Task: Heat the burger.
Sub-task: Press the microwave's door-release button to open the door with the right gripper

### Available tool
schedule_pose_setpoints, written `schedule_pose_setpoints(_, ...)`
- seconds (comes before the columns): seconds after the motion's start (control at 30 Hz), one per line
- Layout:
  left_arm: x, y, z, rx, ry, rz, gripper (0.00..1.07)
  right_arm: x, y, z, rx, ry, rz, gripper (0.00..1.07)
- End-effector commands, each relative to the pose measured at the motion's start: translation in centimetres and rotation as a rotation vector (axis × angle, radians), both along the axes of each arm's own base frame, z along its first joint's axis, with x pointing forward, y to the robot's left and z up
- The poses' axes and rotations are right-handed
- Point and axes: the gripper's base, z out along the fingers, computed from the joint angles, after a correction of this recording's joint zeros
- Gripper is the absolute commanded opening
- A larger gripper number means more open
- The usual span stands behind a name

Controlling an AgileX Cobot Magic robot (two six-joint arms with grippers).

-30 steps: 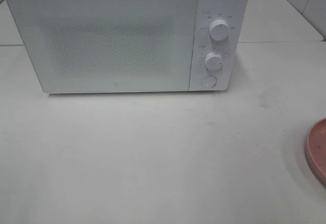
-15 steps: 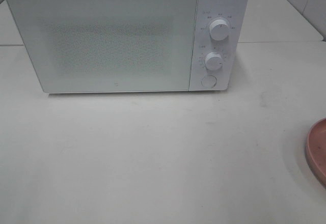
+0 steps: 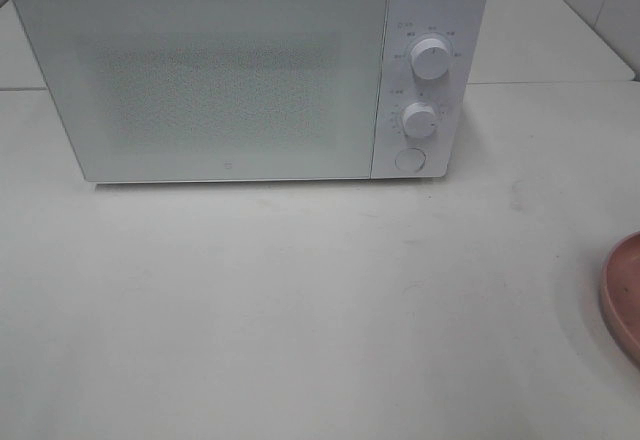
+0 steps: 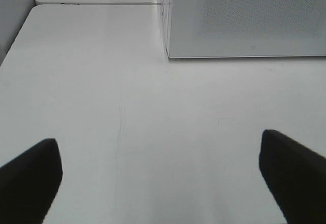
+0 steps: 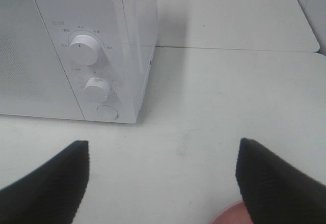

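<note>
At the back of the desk stands a white microwave with its door shut. Two knobs, upper and lower, and a round button sit on its right panel. At the right edge of the high view a pink plate is cut off by the frame.

The burger shows in no view. It may sit on the hidden part of the plate or behind the clouded door; the pictures do not tell which.

The left claw hangs over bare desk in front of the door's left corner, its jaws wide apart and holding nothing. The right claw is over the desk in front of the knob panel, with the plate's rim just below it. Its jaws are also apart and empty.

By the task, a burger is likely light, soft and loosely stacked. A hard squeeze would crush the bun, and the layers could slide over each other, all the more if the bun is glossy. The safer hold is probably a gentle one across the sides, low enough to catch both bun halves. If it rests on the plate, lifting by the stiff rim would avoid squeezing it at all. With the door shut, opening it looks like the first step.
</note>
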Motion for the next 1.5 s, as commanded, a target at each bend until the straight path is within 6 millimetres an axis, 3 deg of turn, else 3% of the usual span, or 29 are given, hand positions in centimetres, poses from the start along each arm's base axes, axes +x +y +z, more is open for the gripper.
schedule_pose_setpoints(0.03,-0.4,-0.1,0.0,-0.009,-0.032,-0.003,1.03,1.7,0.2,-0.1,0.012,-0.029,-0.004,0.76)
schedule_pose_setpoints(0.43,-0.4,-0.1,0.0,-0.009,-0.032,-0.003,1.03,6.0,1.0,-1.2,0.031,-0.141,0.018,0.76)
schedule_pose_setpoints(0.57,-0.4,-0.1,0.0,-0.009,-0.032,-0.003,1.03,6.9,1.3,-3.1,0.033,-0.206,0.035,0.76)
schedule_pose_setpoints(1.0,-0.4,-0.1,0.0,-0.008,-0.032,-0.003,1.03,5.7,1.0,-7.0,0.05,-0.328,-0.047,0.76)
schedule_pose_setpoints(1.13,-0.4,-0.1,0.0,-0.008,-0.032,-0.003,1.03,4.9,2.4,-8.0,0.044,-0.344,-0.003,0.76)
schedule_pose_setpoints(1.5,-0.4,-0.1,0.0,-0.009,-0.032,-0.003,1.03,5.3,5.4,-10.7,0.006,-0.291,0.018,0.76)
